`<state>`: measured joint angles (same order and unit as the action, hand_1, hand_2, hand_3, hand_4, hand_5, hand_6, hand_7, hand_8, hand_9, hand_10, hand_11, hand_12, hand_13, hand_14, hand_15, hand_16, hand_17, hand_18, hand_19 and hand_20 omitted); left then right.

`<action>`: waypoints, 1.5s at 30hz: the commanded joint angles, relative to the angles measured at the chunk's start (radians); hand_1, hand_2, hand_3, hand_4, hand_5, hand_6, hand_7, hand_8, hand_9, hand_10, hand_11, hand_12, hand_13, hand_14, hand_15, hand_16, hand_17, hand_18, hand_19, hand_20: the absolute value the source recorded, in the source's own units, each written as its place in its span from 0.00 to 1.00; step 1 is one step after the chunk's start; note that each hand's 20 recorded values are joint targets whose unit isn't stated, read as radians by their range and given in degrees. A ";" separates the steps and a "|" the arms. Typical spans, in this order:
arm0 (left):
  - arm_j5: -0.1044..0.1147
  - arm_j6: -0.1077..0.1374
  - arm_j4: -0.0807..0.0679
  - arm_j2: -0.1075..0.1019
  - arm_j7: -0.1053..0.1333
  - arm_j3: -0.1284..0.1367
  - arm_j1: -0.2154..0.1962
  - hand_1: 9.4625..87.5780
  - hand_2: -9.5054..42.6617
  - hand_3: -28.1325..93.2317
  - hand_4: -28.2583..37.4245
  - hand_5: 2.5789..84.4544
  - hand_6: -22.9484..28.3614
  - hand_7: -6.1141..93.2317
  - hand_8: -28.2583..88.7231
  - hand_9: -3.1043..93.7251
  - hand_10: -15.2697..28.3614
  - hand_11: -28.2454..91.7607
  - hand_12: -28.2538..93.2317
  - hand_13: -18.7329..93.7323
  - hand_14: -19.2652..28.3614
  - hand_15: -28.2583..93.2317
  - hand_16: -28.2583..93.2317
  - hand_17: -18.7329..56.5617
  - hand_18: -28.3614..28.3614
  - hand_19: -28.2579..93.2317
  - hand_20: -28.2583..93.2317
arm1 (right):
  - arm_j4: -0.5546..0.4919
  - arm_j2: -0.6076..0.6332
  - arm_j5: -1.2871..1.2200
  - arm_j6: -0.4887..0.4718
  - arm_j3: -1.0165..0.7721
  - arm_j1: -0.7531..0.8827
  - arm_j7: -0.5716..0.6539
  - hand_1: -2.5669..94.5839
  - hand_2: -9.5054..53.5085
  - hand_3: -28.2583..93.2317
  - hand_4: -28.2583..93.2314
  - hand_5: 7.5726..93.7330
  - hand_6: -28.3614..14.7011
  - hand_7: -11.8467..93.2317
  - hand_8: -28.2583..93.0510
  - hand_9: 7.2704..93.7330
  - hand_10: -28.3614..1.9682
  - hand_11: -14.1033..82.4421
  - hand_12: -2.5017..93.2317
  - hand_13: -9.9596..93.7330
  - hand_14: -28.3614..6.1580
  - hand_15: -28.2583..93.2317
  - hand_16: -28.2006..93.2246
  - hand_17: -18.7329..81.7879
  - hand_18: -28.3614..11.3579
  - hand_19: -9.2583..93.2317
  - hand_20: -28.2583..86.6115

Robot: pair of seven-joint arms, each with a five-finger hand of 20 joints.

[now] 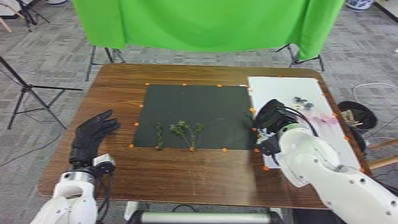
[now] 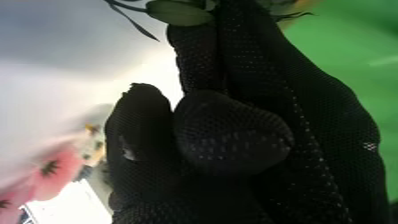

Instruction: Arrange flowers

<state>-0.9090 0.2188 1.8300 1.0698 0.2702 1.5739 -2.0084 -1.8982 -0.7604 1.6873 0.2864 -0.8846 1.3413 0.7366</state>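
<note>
Seeing first, big and close, the black right hand [image 2: 231, 135], with a green bud [image 2: 178, 12] at its far end. Being nearly closed, but being unable to tell whether holding the bud or just being near. Looking like the picking-up part of arranging flowers, with green sprigs [image 1: 187, 132] lying on the dark mat [image 1: 191, 102] and a pink flower [image 1: 329, 119] lying on the white board [image 1: 275, 90]. Probably needing next a soft trip over to the sprigs. Leaning in with the right arm, by the mat's edge. Resting the left hand [image 1: 89, 137] open and empty at the table's [image 1: 169, 175] left side, pointing forward.
</note>
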 commanded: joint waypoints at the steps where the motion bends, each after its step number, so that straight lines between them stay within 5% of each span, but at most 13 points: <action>1: 0.008 0.002 0.005 0.004 -0.014 0.003 -0.023 0.19 0.13 0.83 0.00 0.59 0.53 0.18 0.17 0.57 0.69 0.40 0.30 0.56 0.77 0.42 0.19 0.38 0.71 0.30 0.36 | -0.058 -0.005 -0.066 0.077 -0.032 0.007 -0.032 0.67 0.00 0.73 0.23 0.83 0.46 0.38 0.39 1.00 0.51 0.55 0.26 1.00 0.83 0.77 0.36 1.00 0.64 0.92 0.62; 21: 0.003 -0.004 0.006 -0.009 -0.027 -0.006 -0.018 0.19 0.13 0.83 0.00 0.59 0.53 0.18 0.17 0.57 0.69 0.40 0.30 0.56 0.77 0.43 0.19 0.38 0.71 0.30 0.36 | 0.030 -0.165 -0.310 0.230 0.163 -0.165 -0.013 0.67 0.00 0.72 0.23 0.81 0.45 0.41 0.36 1.00 0.52 0.52 0.23 1.00 0.81 0.73 0.35 0.99 0.66 0.90 0.58; 45: 0.005 0.002 0.009 -0.006 -0.022 0.001 -0.027 0.19 0.13 0.84 0.00 0.59 0.53 0.18 0.17 0.57 0.69 0.40 0.30 0.56 0.77 0.42 0.19 0.37 0.71 0.30 0.36 | 0.117 -0.207 -0.105 0.296 0.281 -0.160 0.050 0.67 0.00 0.73 0.22 0.80 0.45 0.42 0.35 1.00 0.53 0.50 0.24 1.00 0.80 0.72 0.35 0.99 0.66 0.89 0.56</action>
<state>-0.9087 0.2190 1.8387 1.0594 0.2620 1.5757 -2.0165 -1.7890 -0.9583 1.5754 0.5577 -0.6081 1.1650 0.7664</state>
